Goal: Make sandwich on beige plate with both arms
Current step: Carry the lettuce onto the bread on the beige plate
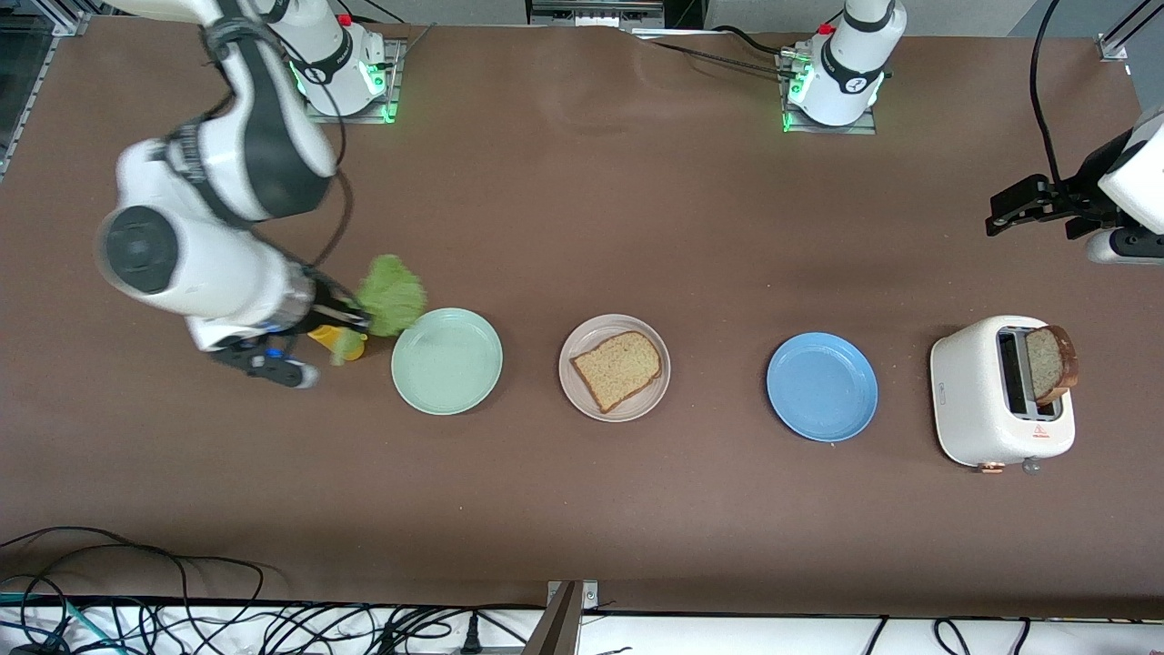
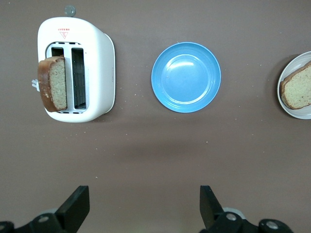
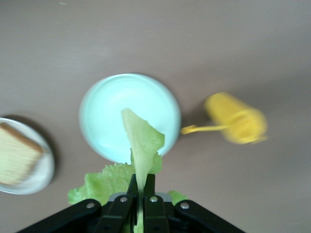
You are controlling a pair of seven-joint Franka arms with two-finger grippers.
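We see the right tool (image 3: pixel 138 194) clenched on a ruffled lettuce leaf (image 1: pixel 391 293), pinching it at one edge so that the rest hangs free, which should let the leaf drape flat when it is let go. It hangs over the surface (image 1: pixel 582 227) just beside the mint-green plate (image 1: pixel 446 361), toward the right arm's end, with a yellow bottle (image 1: pixel 341 342) beside that plate and under the tool. The beige plate (image 1: pixel 614 367) sits in the middle of the row of three plates and already carries one slice of bread (image 1: pixel 618 368), lying flat and ready to receive the leaf; we judge that the leaf must next travel over the mint-green plate to reach it. The blue plate (image 1: pixel 822 387) lies toward the left arm's end, and next to it stands the white toaster (image 1: pixel 1000 391) with a second bread slice (image 1: pixel 1052 364) standing upright out of one slot, where it can be gripped by its exposed top. The left tool (image 2: pixel 141 206) waits with its fingers spread wide and nothing between them, over the surface near the toaster, well placed, we think, to fetch that slice once the leaf is down. The sandwich is thus only begun.
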